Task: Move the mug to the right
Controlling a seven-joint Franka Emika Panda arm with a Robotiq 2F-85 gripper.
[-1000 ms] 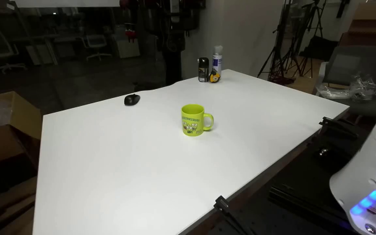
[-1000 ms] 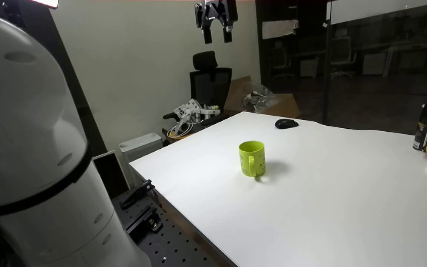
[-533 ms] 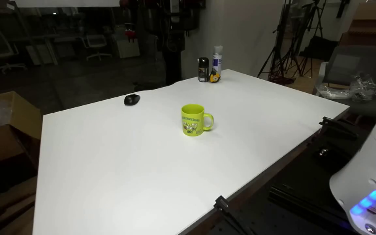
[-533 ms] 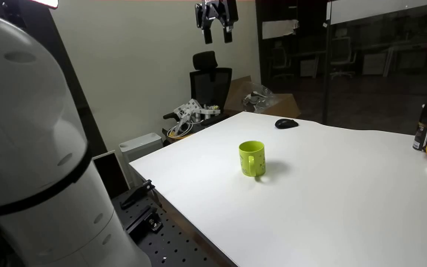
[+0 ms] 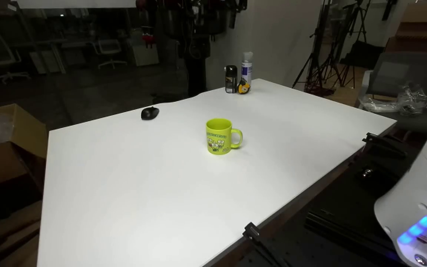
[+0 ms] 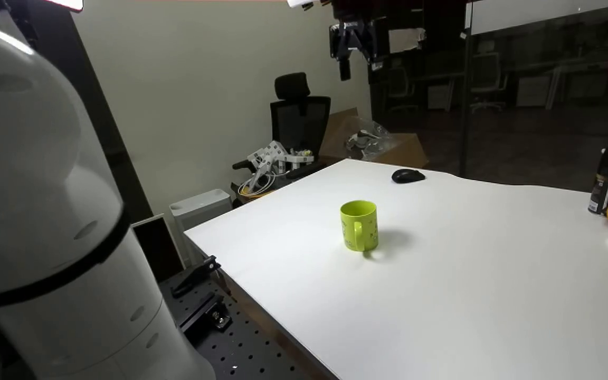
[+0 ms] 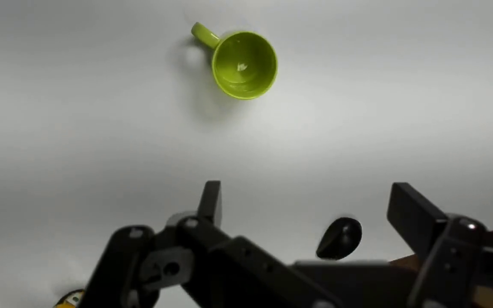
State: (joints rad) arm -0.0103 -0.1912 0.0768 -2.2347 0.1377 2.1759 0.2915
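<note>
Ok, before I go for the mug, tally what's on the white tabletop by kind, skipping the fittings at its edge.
Mug: 1
Computer mouse: 1
Black container plus white container, both upright: 2
Yellow-and-black tape measure, judging by its look: 1
Total: 5

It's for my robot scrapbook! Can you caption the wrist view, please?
Open gripper above a white table, yellow-green mug near the picture's top, black computer mouse lower down.

The white arm [image 6: 61, 206] has a black band [image 6: 66, 277], blue lights [image 5: 417, 230] and a black end effector [image 7: 306, 190].
</note>
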